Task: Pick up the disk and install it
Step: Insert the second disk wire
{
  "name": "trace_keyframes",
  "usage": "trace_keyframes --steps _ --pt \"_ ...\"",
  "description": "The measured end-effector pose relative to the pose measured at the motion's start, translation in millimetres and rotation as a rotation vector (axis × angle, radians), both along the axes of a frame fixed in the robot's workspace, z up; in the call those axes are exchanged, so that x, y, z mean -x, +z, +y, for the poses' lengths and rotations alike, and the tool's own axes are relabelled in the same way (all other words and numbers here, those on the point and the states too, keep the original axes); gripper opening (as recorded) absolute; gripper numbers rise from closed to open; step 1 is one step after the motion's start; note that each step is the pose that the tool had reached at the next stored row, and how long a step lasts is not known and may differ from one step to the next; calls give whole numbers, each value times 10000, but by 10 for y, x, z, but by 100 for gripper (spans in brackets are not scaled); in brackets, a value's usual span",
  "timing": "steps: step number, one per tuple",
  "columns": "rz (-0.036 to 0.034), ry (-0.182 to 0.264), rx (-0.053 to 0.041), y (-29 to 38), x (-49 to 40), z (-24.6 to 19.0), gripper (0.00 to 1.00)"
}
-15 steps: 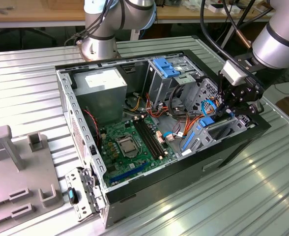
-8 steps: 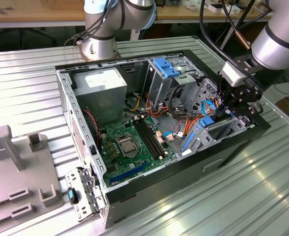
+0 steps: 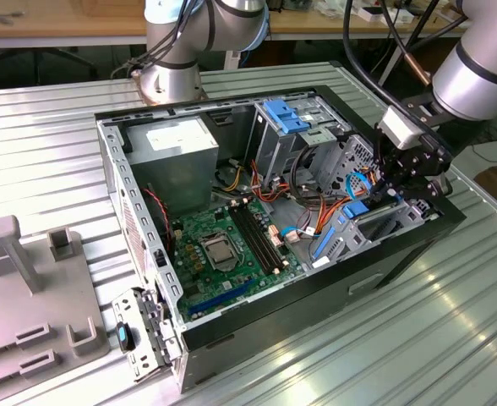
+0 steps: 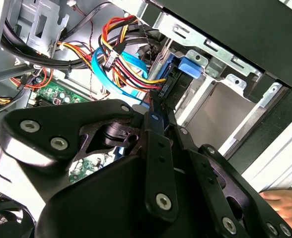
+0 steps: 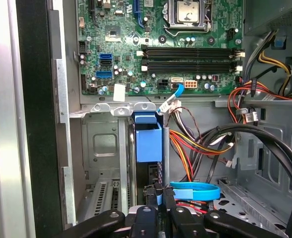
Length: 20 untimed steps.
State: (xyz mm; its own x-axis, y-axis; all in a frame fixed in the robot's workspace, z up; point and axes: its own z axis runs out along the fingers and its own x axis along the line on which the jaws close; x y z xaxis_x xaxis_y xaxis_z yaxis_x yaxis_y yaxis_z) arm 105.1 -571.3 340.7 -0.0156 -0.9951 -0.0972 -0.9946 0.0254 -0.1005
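The arm (image 3: 477,76) was silver-grey and tubular, with rounded joints; black cables (image 3: 375,51) looped beside it; a white block (image 3: 398,128) sat at the wrist; the gripper (image 3: 405,179) was a matte black linkage of flat bars, studded with silver screws (image 4: 162,201) in both wrist views.

From my end, the second wrist view has the black metal gripper (image 4: 157,106) with its tips pinched together on something dark, down among the red, yellow and orange power wires (image 4: 131,64) and a flat light-blue ribbon cable (image 4: 106,79). Just past it sit a bright blue plastic tab (image 4: 190,65), the silver metal drive bay (image 4: 215,99), and a green circuit board (image 4: 56,94) behind.
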Motion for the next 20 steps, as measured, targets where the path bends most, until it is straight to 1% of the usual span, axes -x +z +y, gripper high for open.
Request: trace_keyframes --steps 6,11,13,14,15,18,20 --pt "1 -1 6 -36 0 0 16" --pt "0 -1 2 -42 0 0 16" --pt "-1 1 -13 -50 -1 1 17" --pt "-1 0 -10 -46 -1 0 17" --pt "-1 0 -1 -33 -1 0 24" --pt "-1 0 10 5 -2 0 24" --pt "0 0 30 61 -4 0 24"
